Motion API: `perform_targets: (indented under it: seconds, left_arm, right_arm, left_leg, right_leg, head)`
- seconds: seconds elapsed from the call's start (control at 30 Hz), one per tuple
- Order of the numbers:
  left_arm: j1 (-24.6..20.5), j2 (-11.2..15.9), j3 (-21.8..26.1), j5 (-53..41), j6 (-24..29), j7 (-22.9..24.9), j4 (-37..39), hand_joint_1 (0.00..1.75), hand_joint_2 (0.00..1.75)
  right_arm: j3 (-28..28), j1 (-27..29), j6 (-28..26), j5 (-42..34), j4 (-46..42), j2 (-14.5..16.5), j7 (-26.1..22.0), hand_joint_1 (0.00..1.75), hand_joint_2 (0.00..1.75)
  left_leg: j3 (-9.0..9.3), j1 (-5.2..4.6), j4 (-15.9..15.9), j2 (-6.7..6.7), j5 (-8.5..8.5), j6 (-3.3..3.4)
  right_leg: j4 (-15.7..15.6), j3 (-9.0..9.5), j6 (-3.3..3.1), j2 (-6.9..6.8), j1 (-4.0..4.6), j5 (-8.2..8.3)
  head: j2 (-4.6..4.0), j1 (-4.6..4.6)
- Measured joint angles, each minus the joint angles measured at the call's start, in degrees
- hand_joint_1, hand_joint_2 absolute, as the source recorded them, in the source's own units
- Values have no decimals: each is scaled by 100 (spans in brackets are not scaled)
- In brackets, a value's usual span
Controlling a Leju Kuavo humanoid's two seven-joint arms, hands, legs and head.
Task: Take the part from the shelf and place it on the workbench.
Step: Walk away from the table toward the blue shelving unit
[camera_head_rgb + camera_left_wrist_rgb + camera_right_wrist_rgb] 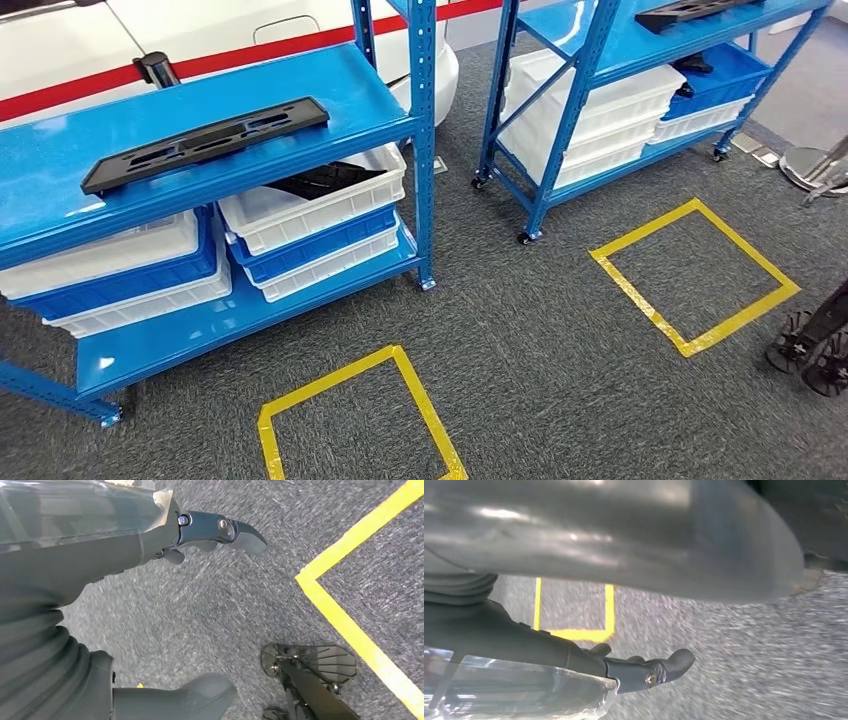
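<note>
A long flat black part (205,143) lies on the top board of the near blue shelf (60,170) at the left of the head view. A second black part (700,10) rests on top of the farther blue shelf (600,40). My left hand (125,550) hangs over the grey carpet with its fingers (235,530) stretched out, apart from the thumb, and nothing in it. My right hand (574,655) also hangs above the carpet, fingers (659,670) extended, holding nothing.
White and blue bins (310,215) are stacked on the lower boards of both shelves; one holds black parts (320,180). Two yellow tape squares (695,275) (355,420) mark the carpet. A dark wheeled frame (810,345) stands at the right edge, with a white car (80,50) behind the near shelf.
</note>
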Motion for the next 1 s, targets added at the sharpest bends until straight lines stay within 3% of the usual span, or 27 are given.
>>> perform_targets:
  seconds: [0.03,0.1,0.13,0.2,0.27,0.33,0.37,0.4,0.47,0.53,0.57,0.63,0.7,0.77,0.83,0.87,0.9,0.97,1.0]
  left_arm:
    - [3,3,3,0,2,3,0,0,175]
    - [17,9,14,-1,4,14,0,0,175]
    - [26,6,20,-1,6,20,1,0,175]
    - [30,0,32,-1,24,22,2,0,175]
    - [23,-10,45,13,61,-15,2,0,175]
    - [33,-20,67,28,87,-73,2,0,175]
    - [47,-23,75,26,92,-98,2,0,175]
    - [62,-25,82,18,93,-115,2,0,175]
    - [67,-20,86,2,102,-150,2,0,175]
    - [44,-18,94,-1,128,-192,1,0,175]
    - [36,-16,103,-2,144,-208,0,0,175]
    - [43,-19,121,-24,159,-219,2,0,175]
    - [45,-27,130,-73,175,-217,3,0,175]
    - [28,-37,129,-119,189,-217,2,0,175]
    - [15,-48,129,-145,185,-225,2,0,175]
    - [18,-54,129,-153,181,-230,3,0,175]
    - [22,-58,129,-158,175,-233,3,0,175]
    - [27,-62,132,-152,157,-234,4,0,175]
    - [26,-61,133,-144,149,-234,4,0,175]
  right_arm:
    - [4,-6,-7,1,3,12,0,0,0]
    - [14,-16,-39,4,5,35,-2,0,0]
    - [20,-16,-62,8,5,48,-5,0,0]
    - [36,0,-118,33,7,91,-16,0,0]
    - [51,29,-175,73,10,131,-24,0,0]
    - [63,67,-237,97,15,165,-34,0,0]
    - [69,79,-267,101,16,184,-43,0,0]
    - [79,83,-294,101,18,207,-53,0,0]
    - [104,80,-320,99,23,267,-75,0,0]
    - [127,78,-308,101,31,312,-85,0,0]
    - [136,80,-300,101,34,331,-81,0,0]
    - [150,73,-303,95,36,366,-73,0,0]
    - [154,75,-334,65,41,391,-83,0,0]
    - [155,89,-365,25,48,392,-95,0,0]
    - [154,102,-376,0,54,386,-90,0,0]
    - [153,106,-376,-4,56,384,-78,0,0]
    - [153,106,-376,-3,57,384,-65,0,0]
    - [153,101,-375,6,63,387,-42,0,0]
    - [153,97,-374,9,69,392,-37,0,0]
  left_leg:
    - [-22,-7,19,-45,-9,-32]
    - [-45,8,22,-116,-3,-79]
    - [-64,18,53,-71,-20,-99]
    - [-219,23,385,201,-217,-139]
    - [-574,18,1104,494,-580,-170]
    - [-852,21,1641,578,-751,-172]
    - [-854,19,1643,595,-689,-155]
    - [-720,8,1392,629,-525,-118]
    - [-306,-53,629,864,-200,5]
    - [-80,-125,181,1056,-101,96]
    - [-74,-145,140,1048,-118,107]
    - [-44,-136,57,902,-69,122]
    - [31,-86,-77,757,16,140]
    - [56,-59,-135,607,55,148]
    - [47,-57,-131,432,56,143]
    - [51,-52,-127,342,55,137]
    - [57,-44,-118,255,51,123]
    - [52,-35,-70,99,28,64]
    - [34,-39,-33,37,11,30]
  right_leg:
    - [-95,42,-34,47,-1,32]
    - [-92,67,-130,-56,13,49]
    - [-96,84,-162,-107,10,59]
    - [-105,92,-238,-230,10,67]
    - [-105,91,-299,-378,53,47]
    - [-105,91,-331,-541,94,26]
    - [-105,96,-343,-614,110,16]
    - [-105,106,-353,-681,129,8]
    - [-108,134,-359,-797,171,-15]
    - [-114,153,-332,-899,194,-41]
    - [-124,165,-310,-956,198,-52]
    - [-135,200,-266,-1041,209,-74]
    - [103,110,-242,-799,211,-203]
    - [749,-206,-258,-454,179,-480]
    - [1310,-508,-239,-360,156,-656]
    - [1325,-538,-197,-348,142,-615]
    - [1111,-455,-135,-329,123,-479]
    - [356,-133,-21,-162,67,-137]
    - [69,-20,-16,-83,47,-26]
  head:
    - [0,-2]
    - [0,-13]
    - [0,-15]
    - [1,-43]
    - [1,-72]
    - [0,-73]
    - [0,-74]
    - [-1,-74]
    - [0,-69]
    - [1,-62]
    - [1,-61]
    - [1,-68]
    - [0,-50]
    - [-1,-28]
    - [0,-23]
    - [0,-24]
    - [-1,-24]
    - [0,-17]
    - [0,-11]
